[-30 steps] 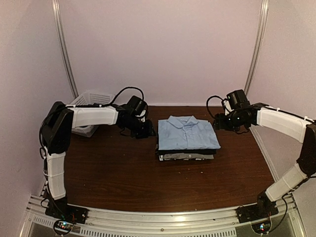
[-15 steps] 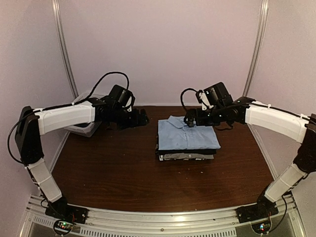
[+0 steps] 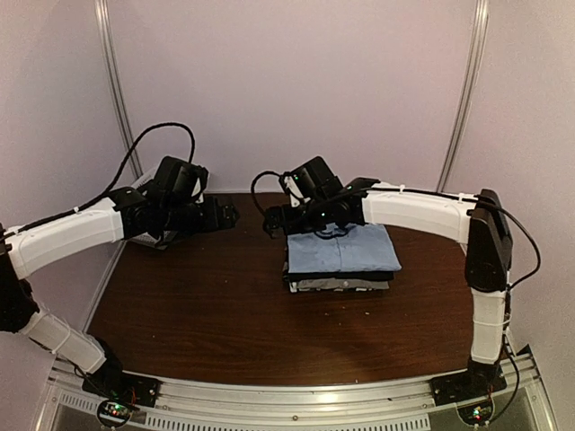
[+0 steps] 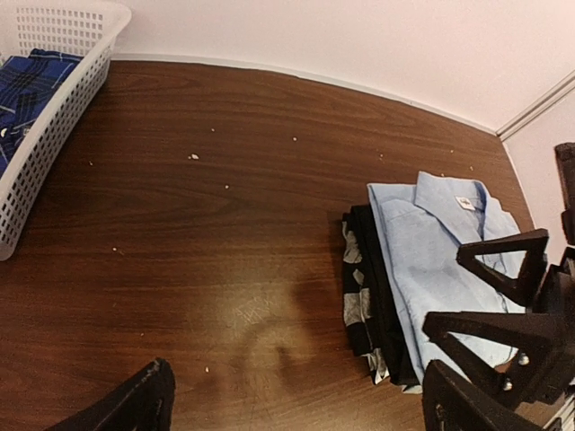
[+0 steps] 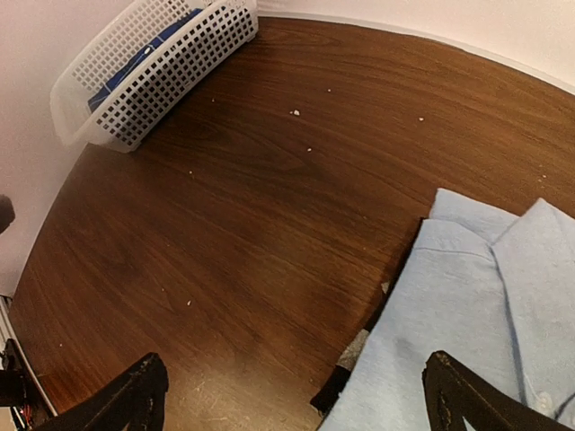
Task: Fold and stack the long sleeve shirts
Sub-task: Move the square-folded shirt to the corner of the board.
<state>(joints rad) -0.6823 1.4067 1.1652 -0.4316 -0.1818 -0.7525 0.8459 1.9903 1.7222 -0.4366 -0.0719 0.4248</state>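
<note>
1. Nearest you, the dark wooden table (image 3: pixel 225 305) is bare from the arm bases up to the clothes.
2. The long sleeve shirts (image 3: pixel 340 262) lie in one neat stack at mid-table, slightly right of centre.
3. The bottom shirt (image 4: pixel 357 305) is patterned grey, white and black; you see only its edge along the near and left sides.
4. The black shirt (image 4: pixel 384 296) lies directly on the patterned one and shows as a thin dark band.
5. The light blue shirt (image 3: pixel 346 251) is on top, folded to a flat rectangle. Its collar faces the far side, with a small white label (image 4: pixel 465 203) inside it.
6. The right claw (image 3: pixel 272 220) hangs just beyond the stack's far-left corner. Its fingers are spread wide and hold nothing, and its arm crosses above the collar.
7. The left claw (image 3: pixel 229 215) hangs over bare table, left of the right claw and apart from it. It is likewise spread wide and empty.
8. Farthest off, a white mesh basket (image 4: pixel 54 117) sits in the far-left corner, holding a blue checked cloth (image 4: pixel 22 81).
</note>
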